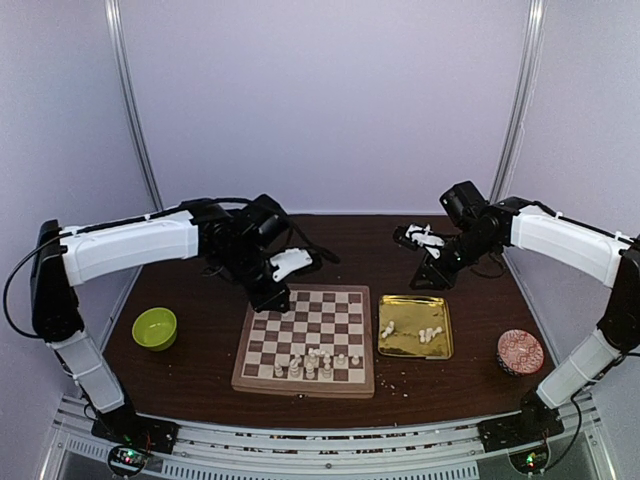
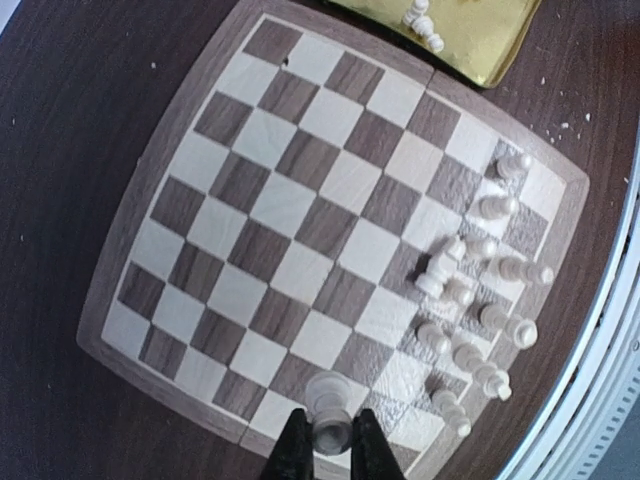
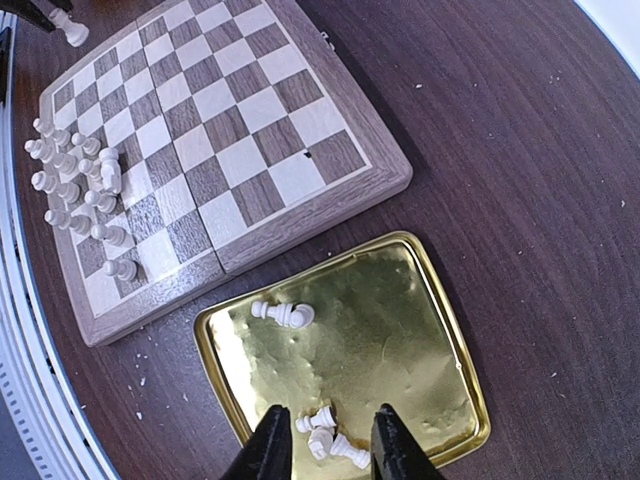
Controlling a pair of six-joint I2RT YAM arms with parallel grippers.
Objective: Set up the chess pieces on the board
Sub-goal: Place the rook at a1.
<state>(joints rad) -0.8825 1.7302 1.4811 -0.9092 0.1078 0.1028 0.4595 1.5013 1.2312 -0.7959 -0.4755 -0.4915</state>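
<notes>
The wooden checkered board [image 1: 262,335] [image 2: 250,200] [image 3: 210,110] lies in front of the arms. Several cream chess pieces [image 1: 315,362] [image 2: 480,300] [image 3: 75,185] stand crowded on its two rows nearest the arm bases. My left gripper [image 2: 331,440] [image 1: 268,297] is shut on one cream chess piece [image 2: 330,415], held over the board's far left corner. Three more pieces [image 3: 325,435] [image 1: 430,334] lie in the gold tray [image 3: 400,330] [image 1: 415,345], and one [image 3: 285,315] lies apart from them. My right gripper [image 3: 328,415] [image 1: 433,276] hovers open above the three, holding nothing.
A green bowl [image 1: 155,328] sits left of the board. A round red-patterned disc [image 1: 520,352] lies right of the tray. White crumbs [image 3: 150,365] dot the dark table between board and tray. The table's front edge runs close behind the board's occupied rows.
</notes>
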